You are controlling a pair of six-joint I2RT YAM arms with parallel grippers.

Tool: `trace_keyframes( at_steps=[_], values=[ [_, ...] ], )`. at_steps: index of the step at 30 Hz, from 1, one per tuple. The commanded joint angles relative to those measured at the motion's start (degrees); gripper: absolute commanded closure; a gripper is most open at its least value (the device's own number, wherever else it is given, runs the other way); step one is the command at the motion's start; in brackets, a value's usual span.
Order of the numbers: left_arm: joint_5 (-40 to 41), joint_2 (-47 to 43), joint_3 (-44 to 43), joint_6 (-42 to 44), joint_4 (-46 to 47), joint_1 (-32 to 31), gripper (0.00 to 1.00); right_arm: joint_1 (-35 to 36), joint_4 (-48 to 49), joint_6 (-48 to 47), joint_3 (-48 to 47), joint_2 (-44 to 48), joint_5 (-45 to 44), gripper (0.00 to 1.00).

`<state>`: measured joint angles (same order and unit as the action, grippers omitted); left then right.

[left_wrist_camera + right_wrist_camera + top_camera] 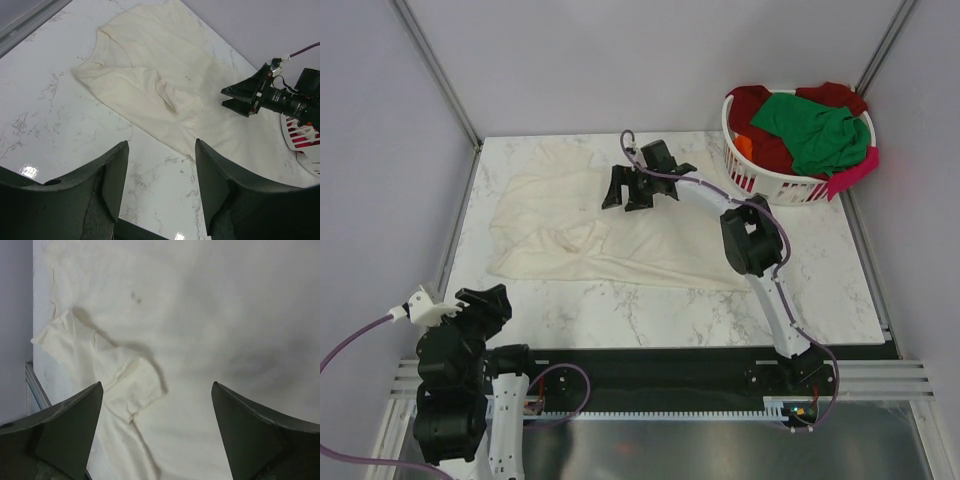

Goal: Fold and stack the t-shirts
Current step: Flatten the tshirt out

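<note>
Over the marble table (720, 310), the right gripper (157, 395) is hanging above the cream t-shirt (580, 230), jaws spread wide and gripping nothing. The shirt is lying rumpled across the table's left and centre. The left gripper (161, 152) is hanging at the near-left edge, likewise parted and empty. A green t-shirt (810, 130) is sitting in the white basket (760, 178) at the far-right corner.
</note>
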<state>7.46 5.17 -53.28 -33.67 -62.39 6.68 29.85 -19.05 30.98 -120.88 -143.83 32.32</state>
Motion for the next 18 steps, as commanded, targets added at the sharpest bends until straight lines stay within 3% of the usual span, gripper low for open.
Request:
trace_keyframes(
  at_steps=[1, 6, 18],
  values=[
    [-0.08, 1.07, -0.25, -1.22, 2.1, 0.35, 0.37, 8.29, -2.05, -5.39, 4.59, 12.22, -4.33, 0.02],
    [0.01, 0.81, -0.16, -1.4, 2.01, 0.44, 0.37, 12.6, -4.5, -9.53, 6.8, 16.04, -9.9, 0.02],
    [0.18, -0.68, -0.16, -1.66, 2.1, 0.18, 0.37, 19.02, -11.35, -9.27, -2.93, 6.29, -17.1, 0.07]
  ],
)
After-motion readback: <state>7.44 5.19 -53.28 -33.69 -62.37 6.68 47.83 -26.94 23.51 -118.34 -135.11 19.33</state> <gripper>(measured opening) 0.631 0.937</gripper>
